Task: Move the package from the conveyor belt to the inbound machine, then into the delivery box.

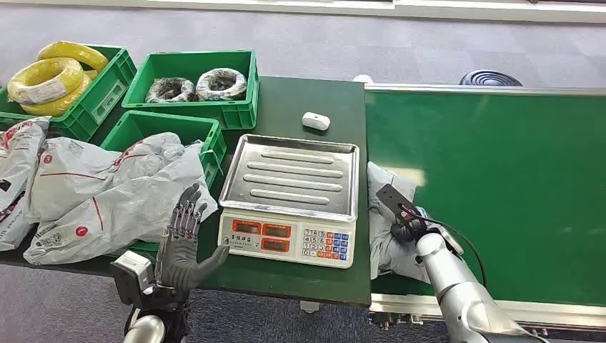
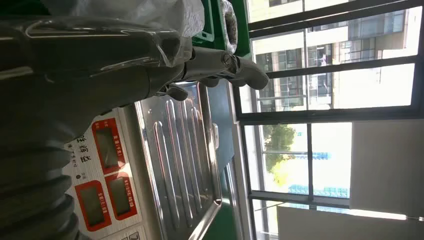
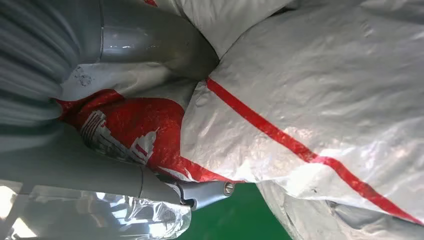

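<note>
A grey-white package (image 1: 384, 214) with red stripes (image 3: 320, 100) lies at the conveyor belt's (image 1: 500, 186) near left edge, right beside the scale (image 1: 289, 179). My right hand (image 1: 409, 227) grips it from the front; the right wrist view has the thumb (image 3: 160, 45) pressed into the bag and a finger (image 3: 200, 192) under it. The scale's steel tray (image 2: 180, 150) is bare. My left hand (image 1: 182, 239) is raised with its fingers (image 2: 225, 65) spread, holding nothing, just left of the scale's front corner.
A green bin (image 1: 207, 136) left of the scale is heaped with grey packages (image 1: 107, 186) spilling toward the table's front. Behind stand bins of dark cable coils (image 1: 196, 86) and yellow coils (image 1: 50, 78). A small white device (image 1: 316, 121) lies behind the scale.
</note>
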